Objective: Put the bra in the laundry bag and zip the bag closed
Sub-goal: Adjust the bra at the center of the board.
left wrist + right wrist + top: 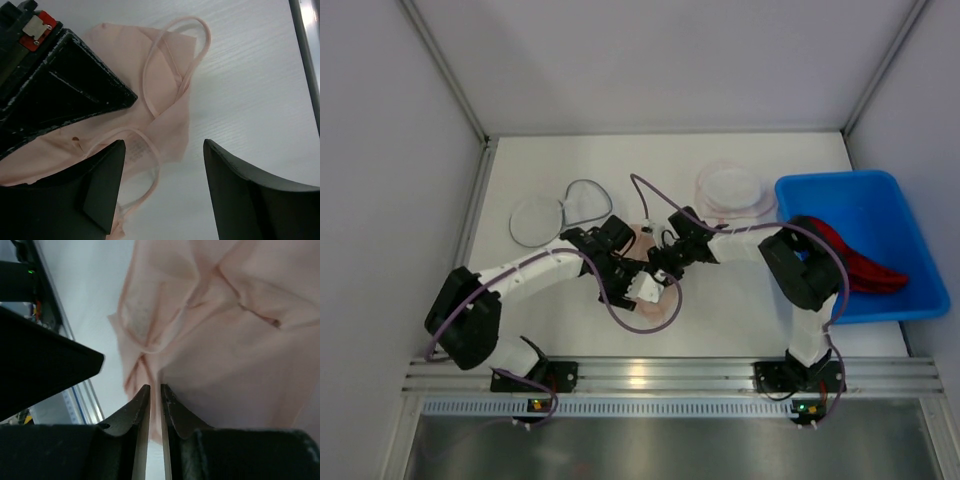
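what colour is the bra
Pale peach-pink, plain with no pattern; the left wrist view shows the bra best.

A blue bin (865,205) sat at three o'clock on a white table (740,310), holding red cloth (870,265). A metal rail (660,375) ran along six o'clock.

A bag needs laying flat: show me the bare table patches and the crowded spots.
Bare: the far strip behind the left mesh bag and the pink-rimmed mesh bag; the near patch between bra and right arm. Crowded: the middle, where left hand and right hand meet over the bra; the blue bin fills the right edge.
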